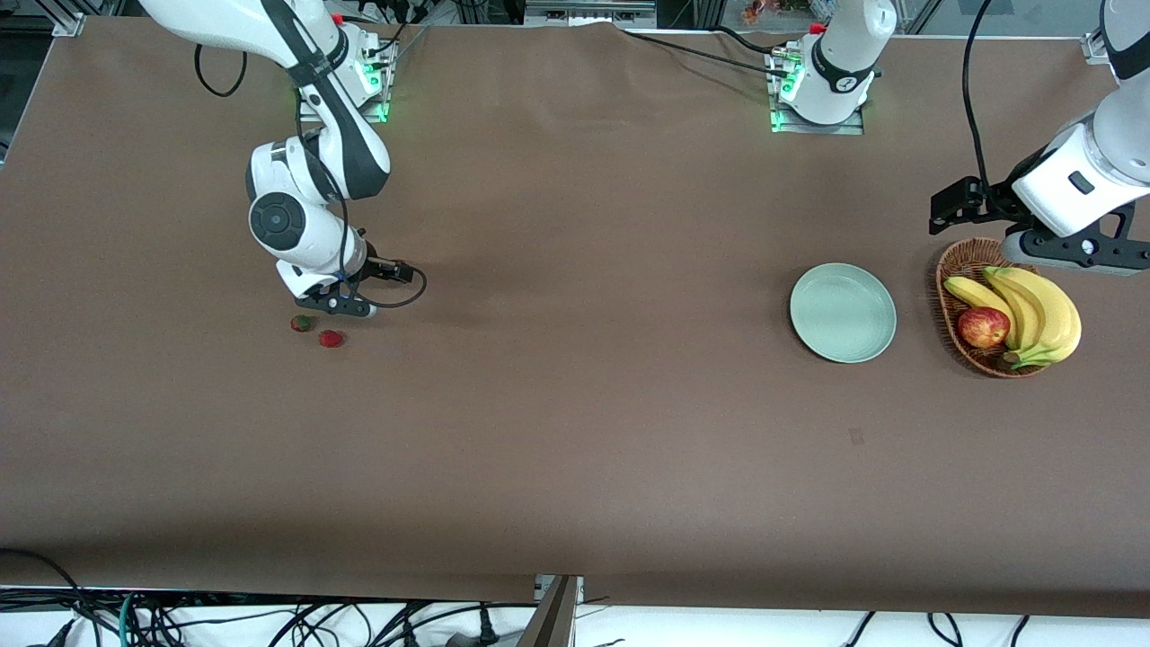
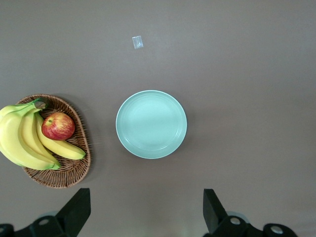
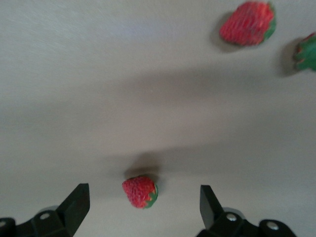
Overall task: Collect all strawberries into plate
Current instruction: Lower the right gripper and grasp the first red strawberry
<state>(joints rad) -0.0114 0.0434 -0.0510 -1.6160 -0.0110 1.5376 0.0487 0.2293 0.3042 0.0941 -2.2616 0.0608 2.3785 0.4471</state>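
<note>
Two strawberries (image 1: pixel 302 323) (image 1: pixel 331 339) lie on the brown table at the right arm's end. My right gripper (image 1: pixel 337 305) hangs low beside them, open; it hides the third in the front view. In the right wrist view that third strawberry (image 3: pixel 140 191) lies on the table between the open fingertips of the right gripper (image 3: pixel 142 198), touched by neither; the other two strawberries (image 3: pixel 247 22) (image 3: pixel 307 52) lie farther off. The empty mint-green plate (image 1: pixel 843 313) sits toward the left arm's end and shows in the left wrist view (image 2: pixel 151 124). My left gripper (image 1: pixel 1078 253) waits open and empty, high over the bare table.
A wicker basket (image 1: pixel 952 270) with bananas (image 1: pixel 1042 310) and a red apple (image 1: pixel 983 327) stands beside the plate at the left arm's end; it shows in the left wrist view (image 2: pixel 74 173). A small mark (image 1: pixel 856 437) lies nearer the front camera than the plate.
</note>
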